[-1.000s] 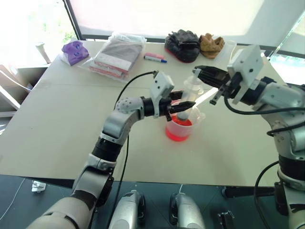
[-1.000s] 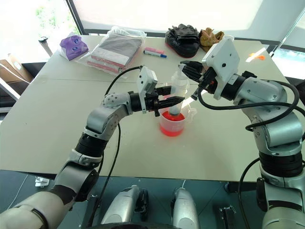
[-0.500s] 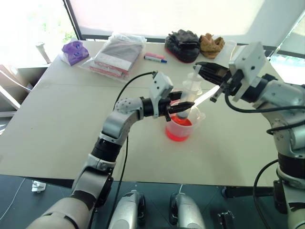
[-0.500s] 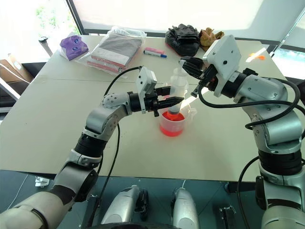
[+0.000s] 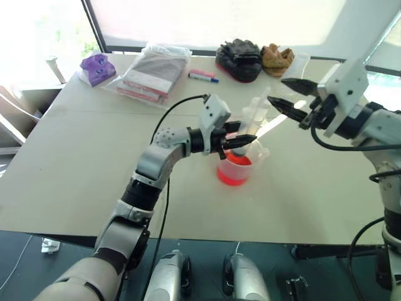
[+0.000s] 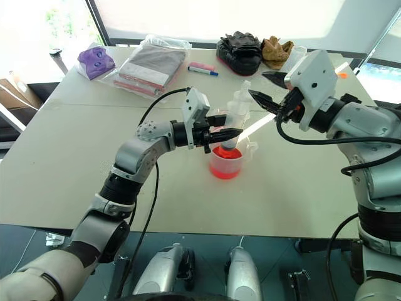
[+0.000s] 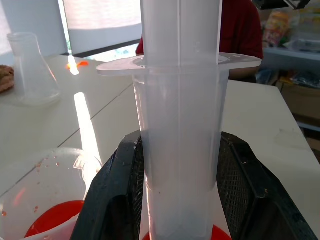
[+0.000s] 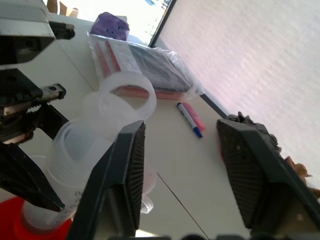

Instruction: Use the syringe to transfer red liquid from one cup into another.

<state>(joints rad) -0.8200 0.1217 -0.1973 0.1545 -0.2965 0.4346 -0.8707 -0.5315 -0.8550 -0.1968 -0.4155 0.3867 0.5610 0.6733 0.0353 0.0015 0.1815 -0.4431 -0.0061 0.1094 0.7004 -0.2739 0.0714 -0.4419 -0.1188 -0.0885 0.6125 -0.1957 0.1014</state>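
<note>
We count one syringe (image 6: 236, 122), one wide beaker (image 6: 227, 162) of red liquid (image 6: 225, 169), two markers (image 6: 202, 68). Syringe stands near-upright in the beaker, plunger up, clamped by left gripper (image 6: 227, 133). Right gripper (image 6: 266, 89), jaws apart, hovers beside the beaker. Table (image 6: 75, 157) around the beaker lies bare.

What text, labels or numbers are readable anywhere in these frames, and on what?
No text can be read in any view.
Syringe: no graduation marks or numbers can be made out on the barrel.
Larger cup: no scale visible.
Bagged package: red and white bands, any print too small to read.
Marker pens: any label too small to read.
Flask: no marking can be made out.
</note>
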